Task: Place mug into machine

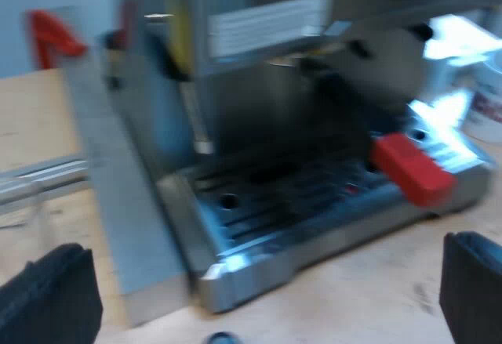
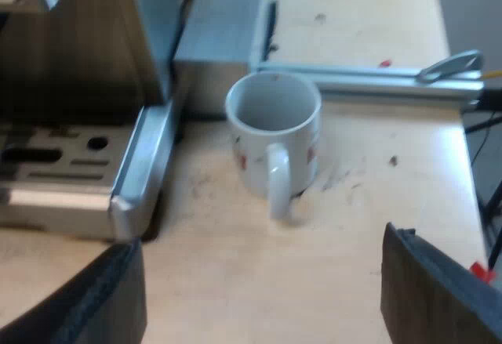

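There is one mug (image 2: 273,136), one espresso machine (image 1: 314,124) with one red handle end (image 1: 412,168) at its front, and two sets of jaws, left and right, both spread wide and holding nothing. The mug stands on the bench (image 2: 235,266) just beside the machine's drip tray (image 2: 129,179) but off it. It is ahead of the right jaws, roughly centred on the gap between their fingers (image 2: 435,293) and apart from both. It is upright, long axis vertical and mouth up, with its handle pointing back toward the right jaws.
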`<action>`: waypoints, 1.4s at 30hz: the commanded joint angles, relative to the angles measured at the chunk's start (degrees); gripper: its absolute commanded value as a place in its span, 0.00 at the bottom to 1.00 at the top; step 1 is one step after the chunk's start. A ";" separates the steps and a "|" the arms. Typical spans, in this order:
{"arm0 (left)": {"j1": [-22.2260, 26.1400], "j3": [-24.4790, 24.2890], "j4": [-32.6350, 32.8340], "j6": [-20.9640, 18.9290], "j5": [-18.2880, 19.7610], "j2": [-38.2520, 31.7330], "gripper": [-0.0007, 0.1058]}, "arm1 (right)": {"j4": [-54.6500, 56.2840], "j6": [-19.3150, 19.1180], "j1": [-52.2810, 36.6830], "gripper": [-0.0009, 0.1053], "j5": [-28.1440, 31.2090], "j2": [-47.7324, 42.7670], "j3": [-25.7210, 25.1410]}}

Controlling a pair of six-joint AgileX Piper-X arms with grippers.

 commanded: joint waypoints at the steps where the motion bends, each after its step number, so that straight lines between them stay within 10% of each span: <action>1: -5.91 -0.21 -1.74 -0.64 2.79 2.54 0.84 | 4.18 -0.22 2.53 0.61 -2.32 5.62 -3.83; 8: -16.62 1.27 -4.72 0.15 11.43 4.72 0.84 | 5.31 -0.22 6.15 0.61 -10.42 12.35 -4.67; 15: -20.02 4.06 -7.34 1.21 11.85 4.72 0.84 | 5.19 -0.22 6.81 0.61 -11.93 13.12 -4.47; 21: -21.04 16.80 -25.41 1.09 11.85 4.98 0.84 | 4.39 -0.22 6.81 0.61 -9.63 13.12 -3.71; 42: -21.04 22.50 -31.15 1.09 12.17 5.09 0.84 | -38.07 -0.22 6.81 0.59 1.77 13.31 27.65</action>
